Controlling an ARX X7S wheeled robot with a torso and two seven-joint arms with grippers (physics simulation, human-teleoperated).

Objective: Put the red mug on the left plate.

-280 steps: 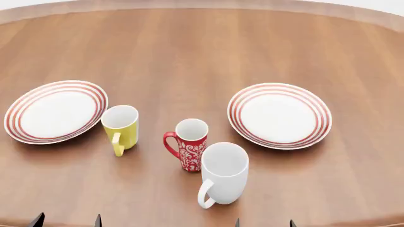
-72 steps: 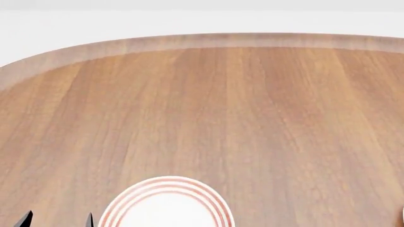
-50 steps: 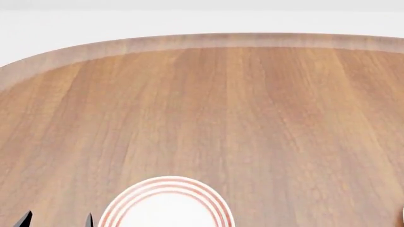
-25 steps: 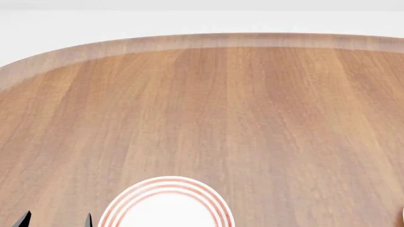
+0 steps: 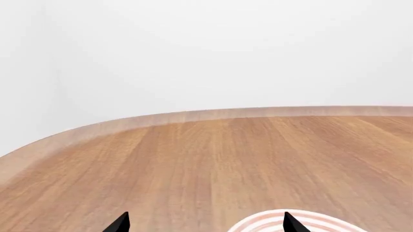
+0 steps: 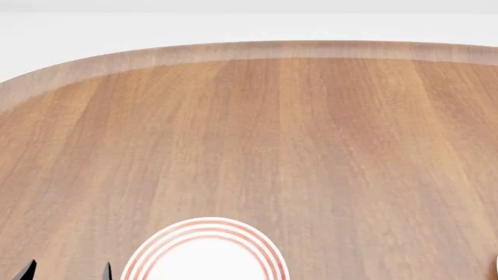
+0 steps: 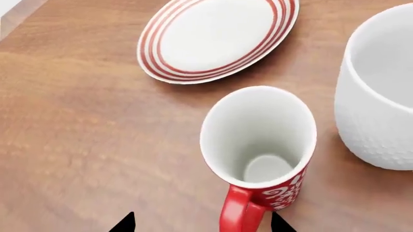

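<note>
The red mug stands upright on the table in the right wrist view, white inside, with white scrollwork on its red wall. Its red handle points back between the tips of my right gripper, which is open and not touching it. The head view does not show the mug. A red-striped plate lies at that view's bottom edge, just right of my left gripper. My left gripper is open and empty, with the plate's rim by one fingertip.
A larger white mug stands close beside the red mug. A striped plate lies beyond them; I cannot tell which plate it is. The wooden table has a rounded far edge against a white background.
Since 5.6 s ago the head view has swung up, so the mugs have dropped out of it. Over the last second the left fingertips have shifted slightly left.
</note>
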